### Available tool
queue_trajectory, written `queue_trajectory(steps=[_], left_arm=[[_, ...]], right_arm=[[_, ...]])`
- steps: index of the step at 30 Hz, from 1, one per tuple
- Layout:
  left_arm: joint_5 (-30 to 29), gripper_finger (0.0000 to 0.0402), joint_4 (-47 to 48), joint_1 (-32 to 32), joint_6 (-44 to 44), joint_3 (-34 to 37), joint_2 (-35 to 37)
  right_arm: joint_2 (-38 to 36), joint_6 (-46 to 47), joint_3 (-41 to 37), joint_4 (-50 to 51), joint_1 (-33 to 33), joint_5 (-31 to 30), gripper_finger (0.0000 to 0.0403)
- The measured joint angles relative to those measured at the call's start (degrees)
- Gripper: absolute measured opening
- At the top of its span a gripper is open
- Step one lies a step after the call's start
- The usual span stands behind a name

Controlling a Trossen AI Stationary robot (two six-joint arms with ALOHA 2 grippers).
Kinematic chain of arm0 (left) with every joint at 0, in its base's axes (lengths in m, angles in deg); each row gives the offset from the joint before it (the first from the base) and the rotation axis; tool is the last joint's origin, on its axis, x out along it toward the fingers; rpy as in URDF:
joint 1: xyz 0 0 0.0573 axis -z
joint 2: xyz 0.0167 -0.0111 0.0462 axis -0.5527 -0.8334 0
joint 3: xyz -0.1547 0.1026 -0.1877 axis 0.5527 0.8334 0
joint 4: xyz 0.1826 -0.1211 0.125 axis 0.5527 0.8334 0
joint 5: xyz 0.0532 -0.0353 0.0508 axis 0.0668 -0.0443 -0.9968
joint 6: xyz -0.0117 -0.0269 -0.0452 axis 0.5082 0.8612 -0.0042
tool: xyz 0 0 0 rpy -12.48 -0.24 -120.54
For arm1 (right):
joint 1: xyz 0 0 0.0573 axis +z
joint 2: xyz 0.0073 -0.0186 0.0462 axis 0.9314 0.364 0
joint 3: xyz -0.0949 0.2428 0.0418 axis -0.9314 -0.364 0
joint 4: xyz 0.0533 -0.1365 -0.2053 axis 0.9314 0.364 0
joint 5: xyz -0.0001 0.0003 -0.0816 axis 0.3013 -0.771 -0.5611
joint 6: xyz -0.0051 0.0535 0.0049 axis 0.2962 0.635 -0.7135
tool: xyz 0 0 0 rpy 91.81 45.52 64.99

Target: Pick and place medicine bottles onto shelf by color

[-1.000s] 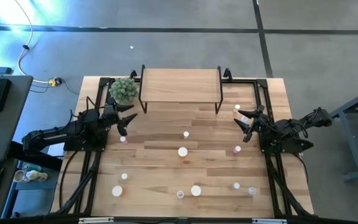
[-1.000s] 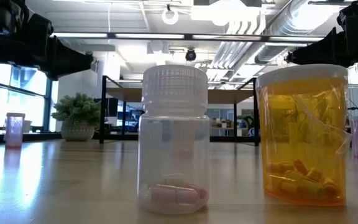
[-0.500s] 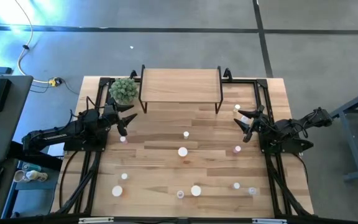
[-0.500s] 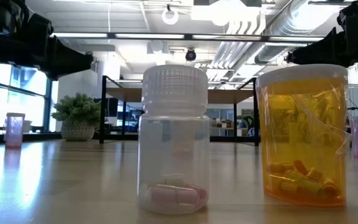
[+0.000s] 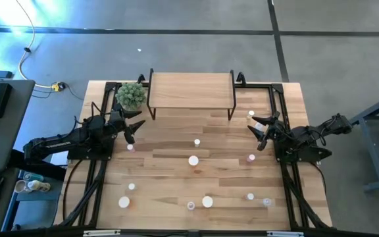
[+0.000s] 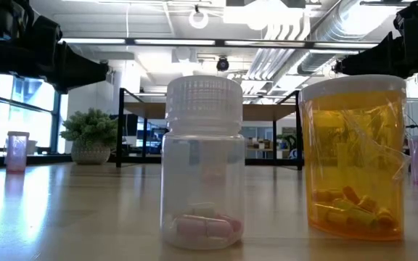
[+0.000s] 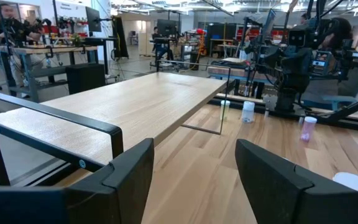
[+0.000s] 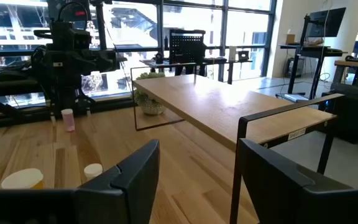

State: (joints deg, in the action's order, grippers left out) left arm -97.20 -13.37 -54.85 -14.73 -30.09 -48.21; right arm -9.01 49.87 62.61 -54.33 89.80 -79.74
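My left gripper (image 5: pixel 131 129) hangs agape near the table's (image 5: pixel 170 184) left edge; my right gripper (image 5: pixel 260 131) agape near its right edge; both empty.

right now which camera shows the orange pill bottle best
The low view: the orange pill bottle stands close to the lens, capsules visible inside. The high view shows only its white cap from above. In the right wrist view, the orange-tinted bottle may be it; the left wrist view doesn't clearly show it.

Potted plant (image 5: pixel 131 96) at table (image 5: pixel 170 178) back-left corner
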Motion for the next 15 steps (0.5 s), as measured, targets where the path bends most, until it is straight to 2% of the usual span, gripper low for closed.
queue_trajectory(steps=[15], left_arm=[[0.0, 0.0216, 0.0, 0.0, 0.0, 0.0, 0.0]], right_arm=[[0.0, -1.1, 0.0, 0.0, 0.0, 0.0, 0.0209]])
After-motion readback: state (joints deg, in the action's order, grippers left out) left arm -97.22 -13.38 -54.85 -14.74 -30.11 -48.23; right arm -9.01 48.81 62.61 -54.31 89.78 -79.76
